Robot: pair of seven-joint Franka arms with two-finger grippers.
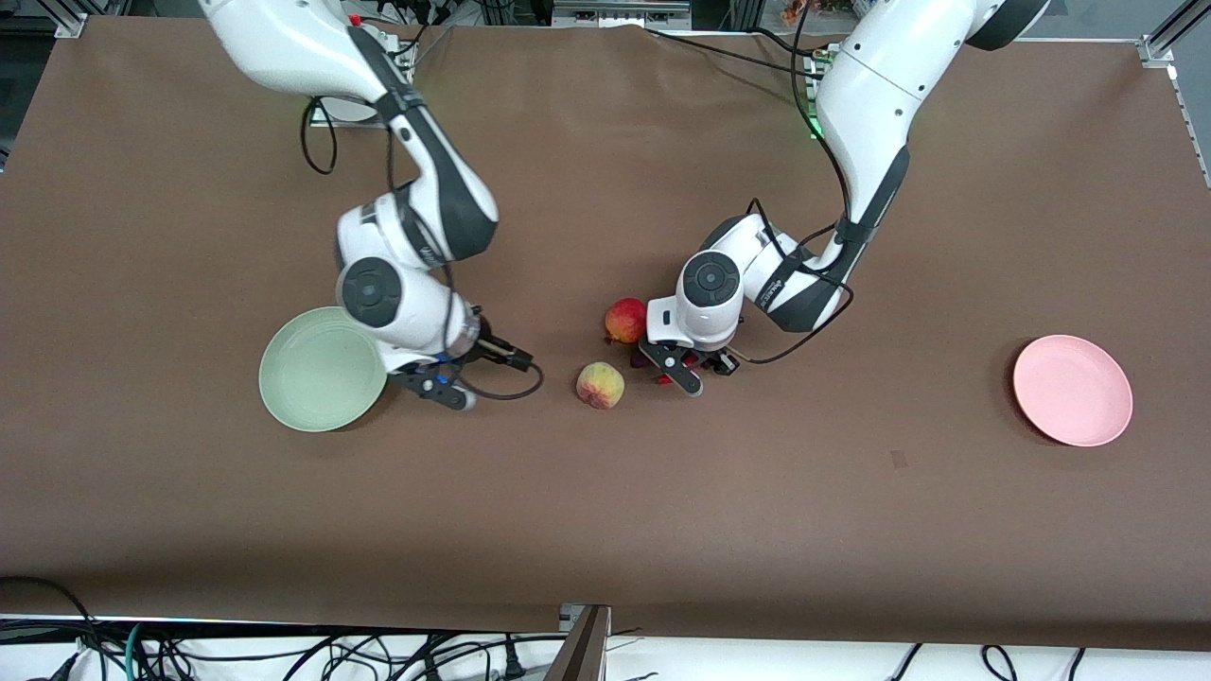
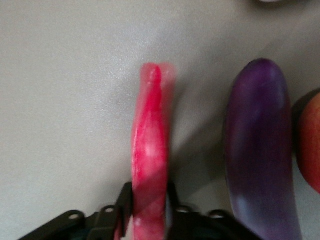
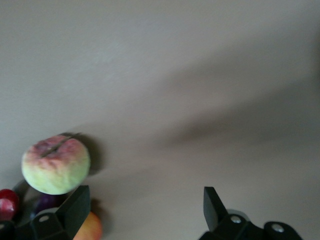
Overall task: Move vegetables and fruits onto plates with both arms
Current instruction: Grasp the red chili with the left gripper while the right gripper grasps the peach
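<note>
Both arms are reaching down from their bases toward the middle of the table, elbows bent and wrists turned down. The left gripper [image 1: 689,369] is sitting low at the table, its fingers [image 2: 122,210] pinching closed on the red chili pepper [image 2: 150,160]. The right gripper [image 1: 445,383] is hanging well above the table beside the pale green plate [image 1: 317,374], its 2 fingers [image 3: 75,207] spread wide apart, gripping nothing.

Front view: chili pepper [image 2: 150,155] and eggplant [image 2: 260,150] almost wholly hidden under left gripper [image 1: 683,367]; left wrist view cuts off both at the frame edge, plus the red fruit [image 2: 310,145].
</note>
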